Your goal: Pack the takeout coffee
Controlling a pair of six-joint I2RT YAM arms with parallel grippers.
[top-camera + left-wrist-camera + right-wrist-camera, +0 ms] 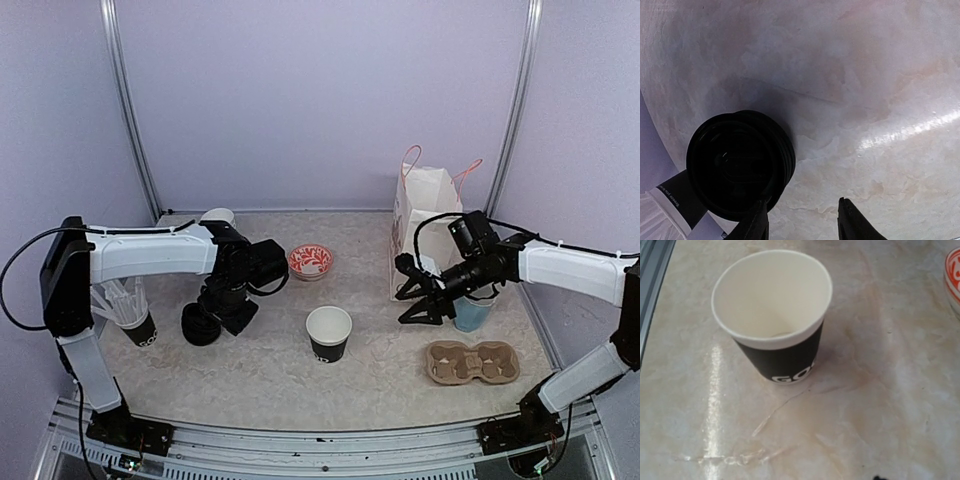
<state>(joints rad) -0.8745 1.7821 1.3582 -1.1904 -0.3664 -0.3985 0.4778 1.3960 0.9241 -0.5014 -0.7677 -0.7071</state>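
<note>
Left tool (801,206) stands open and empty just beside black lid (740,162) on worktop (865,100); right tool (404,305) open, empty, apart from open-topped paper cup (329,333).

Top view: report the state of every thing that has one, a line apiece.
paper cup: upright, lidless, empty
black lids: stacked on the table, none on the cup
left gripper: open, holding nothing
right gripper: open, holding nothing
paper bag: upright, handles up
cup carrier: lying flat, empty
bowl: upright
</note>
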